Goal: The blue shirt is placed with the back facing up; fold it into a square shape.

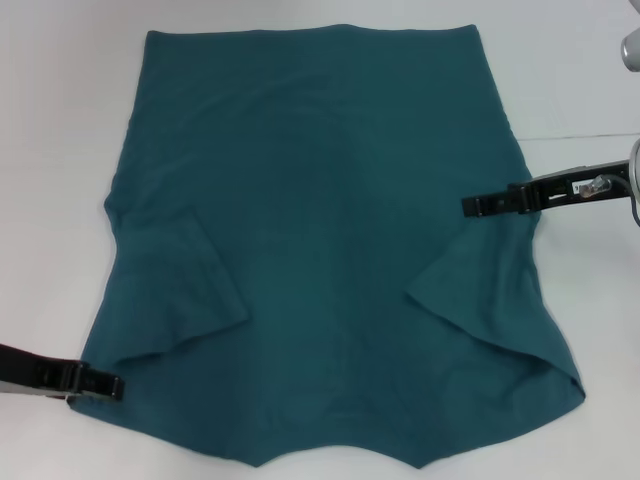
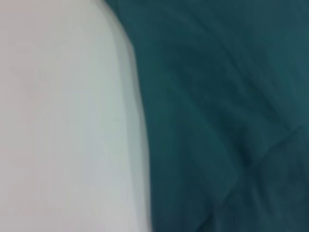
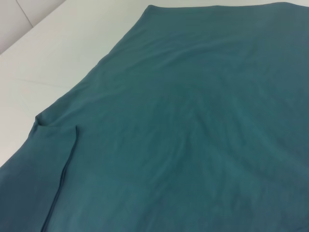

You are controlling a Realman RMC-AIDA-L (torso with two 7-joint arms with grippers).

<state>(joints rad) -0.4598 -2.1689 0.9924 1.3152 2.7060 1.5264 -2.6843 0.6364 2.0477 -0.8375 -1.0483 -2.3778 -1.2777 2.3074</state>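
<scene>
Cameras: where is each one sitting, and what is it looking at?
Head view: sits up on the robot's head, looking down at the blue shirt spread on the white table; the left gripper and right gripper both show at the shirt's edges.
Left wrist view: sits on the left arm, close over the shirt's edge and the table; none of the robot shows.
Right wrist view: sits on the right arm, looking across the shirt with its folded-in sleeve; none of the robot shows.
All three share the shirt and table.

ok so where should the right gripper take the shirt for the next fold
Probably the shirt at its right side edge, where the right gripper sits, approached from the right. The sleeves are already folded inward, so that long edge lies flat and exposed on the table.
</scene>
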